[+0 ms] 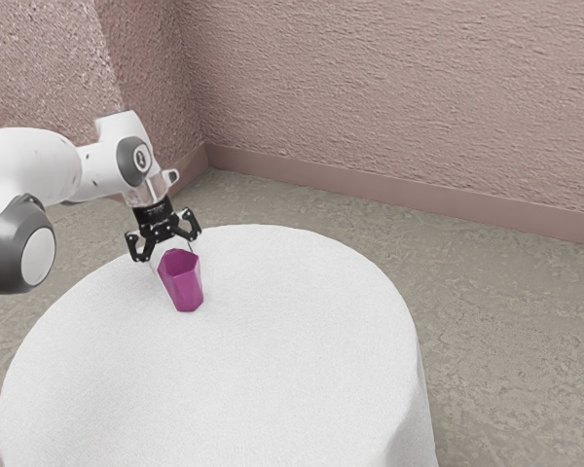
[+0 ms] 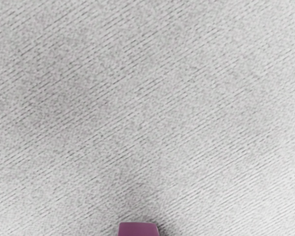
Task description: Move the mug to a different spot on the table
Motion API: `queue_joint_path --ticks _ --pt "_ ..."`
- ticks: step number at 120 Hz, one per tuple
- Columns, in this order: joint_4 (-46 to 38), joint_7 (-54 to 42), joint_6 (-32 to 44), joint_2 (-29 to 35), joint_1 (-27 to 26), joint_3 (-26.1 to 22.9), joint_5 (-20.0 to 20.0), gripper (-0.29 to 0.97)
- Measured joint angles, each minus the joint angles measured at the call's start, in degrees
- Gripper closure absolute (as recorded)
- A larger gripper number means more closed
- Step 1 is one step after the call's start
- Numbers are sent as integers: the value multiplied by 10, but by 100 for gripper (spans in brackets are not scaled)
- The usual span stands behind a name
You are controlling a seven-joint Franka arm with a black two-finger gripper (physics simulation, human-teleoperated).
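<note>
Bare tabletop lies free on every side of the mug, which stands just beneath the spread-fingered gripper.

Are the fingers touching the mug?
Cannot tell. In the exterior view the open fingers hang right at the rim of the mug, and the angle shows neither gap nor contact plainly.

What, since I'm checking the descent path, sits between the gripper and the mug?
Nothing. In the exterior view the open gripper hangs right above the mug, at its rim, with no other thing between them.
</note>
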State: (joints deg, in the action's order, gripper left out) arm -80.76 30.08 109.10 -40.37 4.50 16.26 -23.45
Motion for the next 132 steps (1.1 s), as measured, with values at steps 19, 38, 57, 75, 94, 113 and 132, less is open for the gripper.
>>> queue_joint_path --ticks 19,38,57,75,94,113,132 --pt "0 -1 -2 2 -4 0 3 4" --pt "0 -4 -8 4 -5 0 5 7" --pt "1 -8 -15 5 -5 1 5 15" --pt "3 -13 -18 4 -5 1 10 27" --pt "4 -18 -19 4 -5 0 14 45" --pt "4 -23 -20 4 -5 0 16 59" --pt "4 -28 -27 6 -5 0 19 64"
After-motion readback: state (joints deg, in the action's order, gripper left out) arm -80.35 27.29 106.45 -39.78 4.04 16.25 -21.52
